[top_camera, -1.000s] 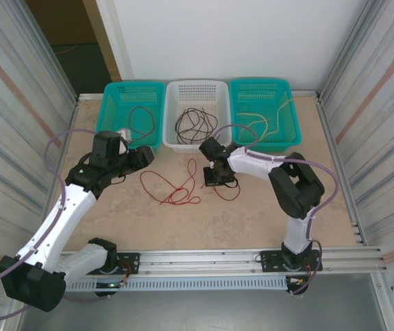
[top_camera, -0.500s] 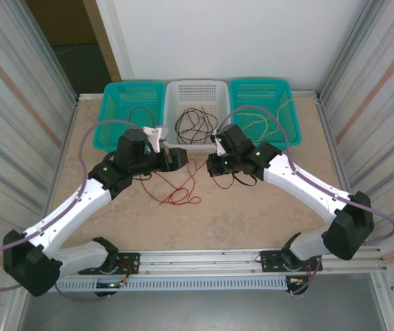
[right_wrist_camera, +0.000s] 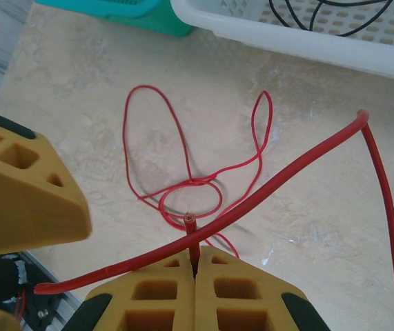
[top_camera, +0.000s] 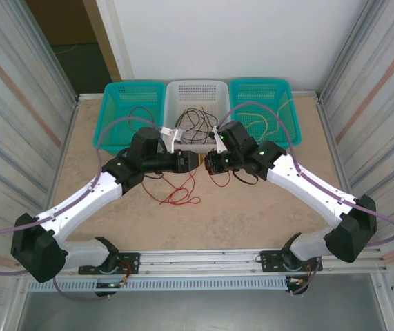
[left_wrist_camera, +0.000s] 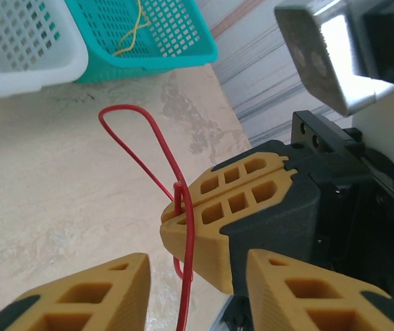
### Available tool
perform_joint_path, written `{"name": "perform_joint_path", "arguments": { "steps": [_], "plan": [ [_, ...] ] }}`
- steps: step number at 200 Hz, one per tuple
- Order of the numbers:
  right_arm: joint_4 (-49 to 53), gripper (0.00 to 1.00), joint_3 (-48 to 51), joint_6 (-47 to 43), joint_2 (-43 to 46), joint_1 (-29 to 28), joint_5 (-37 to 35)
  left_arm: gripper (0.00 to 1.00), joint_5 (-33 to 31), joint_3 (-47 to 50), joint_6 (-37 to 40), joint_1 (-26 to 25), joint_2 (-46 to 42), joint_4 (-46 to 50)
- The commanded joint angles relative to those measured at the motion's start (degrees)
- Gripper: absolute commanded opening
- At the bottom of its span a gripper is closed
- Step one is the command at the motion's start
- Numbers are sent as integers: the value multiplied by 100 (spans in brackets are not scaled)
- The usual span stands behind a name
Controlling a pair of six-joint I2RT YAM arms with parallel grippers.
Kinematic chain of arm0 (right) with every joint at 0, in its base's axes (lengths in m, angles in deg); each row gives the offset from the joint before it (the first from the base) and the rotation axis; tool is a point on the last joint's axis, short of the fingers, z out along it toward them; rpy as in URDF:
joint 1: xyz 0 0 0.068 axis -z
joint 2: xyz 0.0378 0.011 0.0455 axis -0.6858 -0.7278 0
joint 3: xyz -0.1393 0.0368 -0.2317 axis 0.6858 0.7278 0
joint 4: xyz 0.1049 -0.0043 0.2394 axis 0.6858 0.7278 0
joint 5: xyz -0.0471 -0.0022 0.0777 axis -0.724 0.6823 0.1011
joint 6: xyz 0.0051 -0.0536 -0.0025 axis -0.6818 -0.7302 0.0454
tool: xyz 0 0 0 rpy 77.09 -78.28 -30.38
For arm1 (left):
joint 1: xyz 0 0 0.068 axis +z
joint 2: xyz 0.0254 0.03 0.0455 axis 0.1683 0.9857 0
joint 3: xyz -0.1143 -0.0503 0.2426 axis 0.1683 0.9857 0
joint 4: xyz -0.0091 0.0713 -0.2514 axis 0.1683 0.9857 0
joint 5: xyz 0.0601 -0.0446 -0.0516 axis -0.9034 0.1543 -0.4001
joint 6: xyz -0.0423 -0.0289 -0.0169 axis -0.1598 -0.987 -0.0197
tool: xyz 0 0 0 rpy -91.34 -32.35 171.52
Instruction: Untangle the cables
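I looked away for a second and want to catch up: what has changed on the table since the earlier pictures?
The left gripper moved right and the right gripper edged toward the three baskets, so the two nearly meet. The right is shut on the red cable, whose loops on the table look about the same; the left is open around it. The baskets stayed put.

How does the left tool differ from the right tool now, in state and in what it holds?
The right tool is shut, pinching a red cable near its end; the left tool is open, gripping nothing, the cable running between its fingers. Both have yellow fingers.
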Motion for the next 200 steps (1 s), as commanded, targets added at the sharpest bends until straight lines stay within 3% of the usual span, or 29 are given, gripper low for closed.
{"name": "perform_joint_path", "arguments": {
  "steps": [1,19,47,81,96,122,166,184,200],
  "plan": [
    [-52,0,-178,-65,161,-46,122,35,283,-97,8,-28,104,-174],
    [-72,0,-163,-57,183,-44,137,27,313,-93,17,-28,125,-157],
    [-153,0,-117,-10,231,-42,125,26,384,-37,2,-28,124,-190],
    [-215,0,-100,18,261,-44,154,0,411,19,-40,-28,151,-271],
    [-237,0,-82,9,295,-43,133,0,264,-13,-9,-20,130,-234],
    [-324,0,136,-109,403,-123,70,0,-1055,-231,33,231,-170,345],
    [-351,0,479,-563,654,-917,116,0,-2967,-775,-1037,2007,-566,1629],
    [-356,0,240,-628,829,-1156,289,0,-3659,-1417,-928,2420,-206,2575],
    [-367,0,-5,-629,1006,-1173,443,0,-3952,-1695,-838,2615,-12,2861]
  ]
}}
